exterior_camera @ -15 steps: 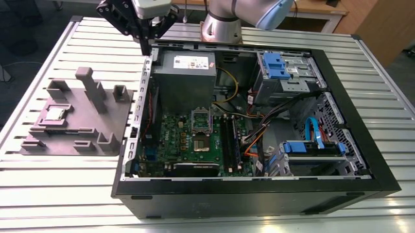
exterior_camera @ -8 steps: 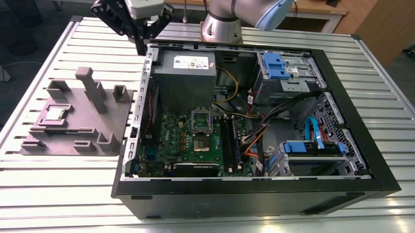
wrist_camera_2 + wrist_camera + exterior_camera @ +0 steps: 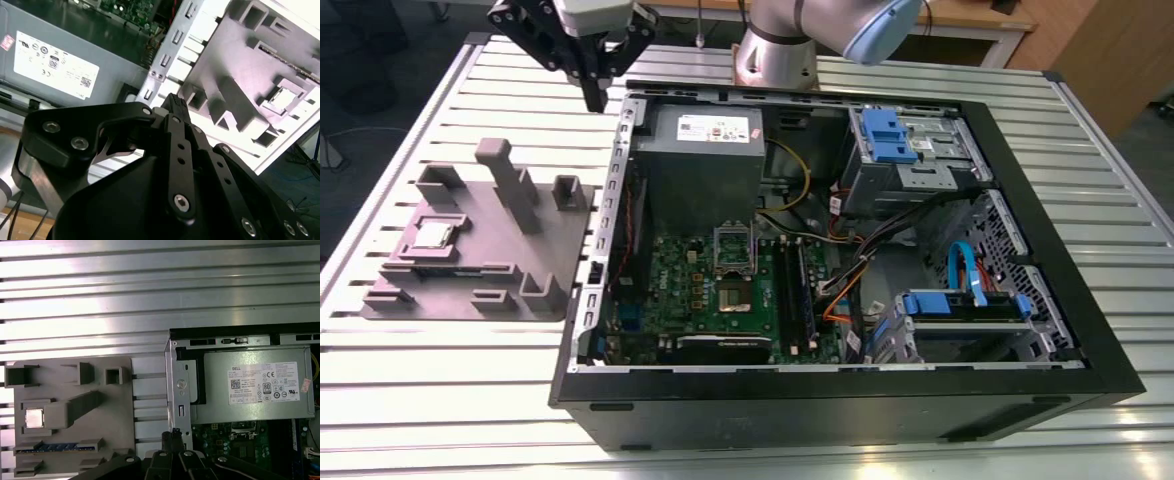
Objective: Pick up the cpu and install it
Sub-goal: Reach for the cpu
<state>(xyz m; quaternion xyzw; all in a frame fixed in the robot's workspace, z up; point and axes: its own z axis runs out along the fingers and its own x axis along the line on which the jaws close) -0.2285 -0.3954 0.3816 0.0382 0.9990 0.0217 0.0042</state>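
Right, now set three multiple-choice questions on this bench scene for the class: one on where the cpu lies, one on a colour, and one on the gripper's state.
1. Where is the cpu?
A. in the motherboard socket
B. in a recess of the grey plate beside the computer case
C. on top of the power supply

2. What colour are the plastic drive brackets inside the case?
A. red
B. blue
C. white

3. The gripper is:
A. shut on the cpu
B. shut on a cable
C. holding nothing

Answers:
1 B, the silvery chip sits in the plate, to the exterior view's left of the case.
2 B, both brackets show blue.
3 C, it hangs empty near the case's corner, apart from the cpu.
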